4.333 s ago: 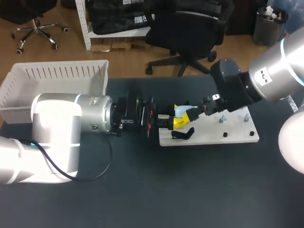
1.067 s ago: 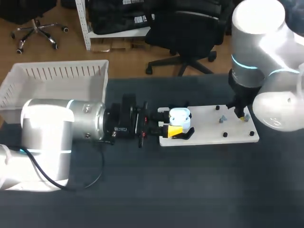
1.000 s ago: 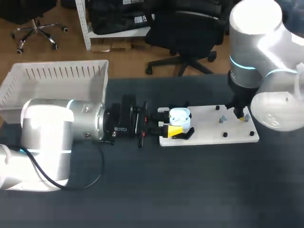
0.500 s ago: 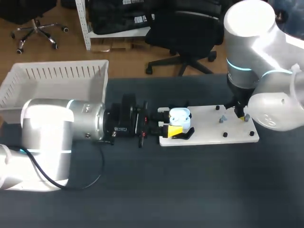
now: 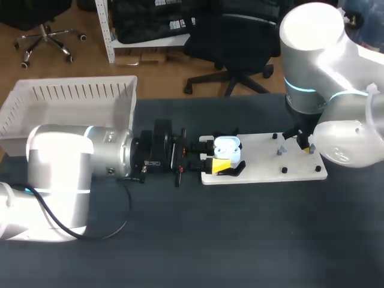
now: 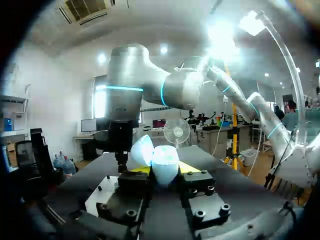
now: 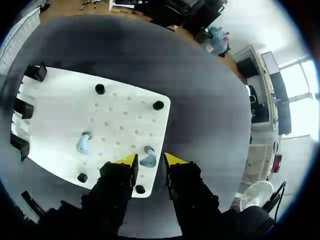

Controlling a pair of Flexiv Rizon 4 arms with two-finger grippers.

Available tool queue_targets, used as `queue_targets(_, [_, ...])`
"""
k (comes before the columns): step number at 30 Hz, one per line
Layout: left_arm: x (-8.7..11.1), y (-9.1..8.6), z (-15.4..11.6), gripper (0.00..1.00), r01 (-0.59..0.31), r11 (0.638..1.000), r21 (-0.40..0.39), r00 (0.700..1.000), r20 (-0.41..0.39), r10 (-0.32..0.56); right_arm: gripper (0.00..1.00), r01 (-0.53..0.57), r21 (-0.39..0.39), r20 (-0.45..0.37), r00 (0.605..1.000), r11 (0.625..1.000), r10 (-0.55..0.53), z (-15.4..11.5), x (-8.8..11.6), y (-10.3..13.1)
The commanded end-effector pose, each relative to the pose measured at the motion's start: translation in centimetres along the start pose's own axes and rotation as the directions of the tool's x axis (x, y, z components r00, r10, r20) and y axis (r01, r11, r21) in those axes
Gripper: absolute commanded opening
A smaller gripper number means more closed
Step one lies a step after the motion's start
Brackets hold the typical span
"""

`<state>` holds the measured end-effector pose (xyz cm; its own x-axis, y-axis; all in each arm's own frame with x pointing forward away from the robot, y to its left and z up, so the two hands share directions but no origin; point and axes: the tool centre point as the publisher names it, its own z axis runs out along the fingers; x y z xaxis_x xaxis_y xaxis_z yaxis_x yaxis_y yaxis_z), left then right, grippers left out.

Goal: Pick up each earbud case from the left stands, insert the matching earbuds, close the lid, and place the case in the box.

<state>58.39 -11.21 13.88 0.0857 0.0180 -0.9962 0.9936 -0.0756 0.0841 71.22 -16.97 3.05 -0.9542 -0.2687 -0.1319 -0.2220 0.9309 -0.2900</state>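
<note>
Currently the step in hand is earbud pickup, ahead of insertion. The left jaws are clenched on the earbud case (image 6: 161,161), one yellow tip against each flank, and the case lid stands open. The right jaws are released, parted narrowly and holding nothing. They hang over the white board (image 7: 125,107) on the worktop (image 7: 200,75), with one pale earbud (image 7: 148,158) directly ahead, in line with their gap; contact cannot be told. A second earbud (image 7: 84,143) sits well off to one side of these jaws. Next move, as judged: lower, close on the earbud, lift clear, carry it to the case
</note>
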Motion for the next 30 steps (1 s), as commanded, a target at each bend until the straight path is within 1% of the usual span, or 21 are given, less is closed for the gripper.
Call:
queue_targets(1, [0.0,-0.3,0.1,0.0,-0.004,1.0,-0.011,1.0,0.001,0.004,0.31,-0.002,0.004,-0.001,1.0,1.0,0.002,0.1,0.0,0.2])
queue_targets(7, [0.0,-0.3,0.1,0.0,-0.004,1.0,-0.011,1.0,0.001,0.004,0.29,0.001,0.006,-0.005,1.0,1.0,-0.001,0.4,0.1,0.2])
queue_targets(11, [0.0,-0.3,0.1,0.0,-0.004,1.0,-0.011,1.0,0.001,0.004,0.22,0.0,0.004,-0.006,1.0,1.0,0.0,0.4,0.2,0.2])
queue_targets(14, [0.0,-0.3,0.1,0.0,-0.004,1.0,-0.011,1.0,0.001,0.004,0.22,0.0,0.002,-0.007,1.0,1.0,0.0,0.4,0.2,0.2])
queue_targets(16, [0.0,-0.3,0.1,0.0,-0.004,1.0,-0.011,1.0,0.001,0.004,0.09,0.0,0.001,-0.008,1.0,1.0,0.0,0.4,0.2,0.3])
queue_targets(17, [0.0,-0.3,0.1,0.0,-0.004,1.0,-0.011,1.0,0.001,0.004,0.0,0.0,0.002,-0.008,1.0,1.0,0.0,0.4,0.2,0.3])
queue_targets(24, [0.0,-0.3,0.1,0.0,-0.004,1.0,-0.011,1.0,0.001,0.004,0.0,0.0,0.007,-0.008,1.0,1.0,0.0,0.2,0.4,0.2])
queue_targets(30, [0.0,-0.3,0.1,0.0,-0.004,1.0,-0.011,1.0,0.001,0.004,0.0,-0.002,0.013,0.006,1.0,1.0,0.002,-1.7,0.8,0.1])
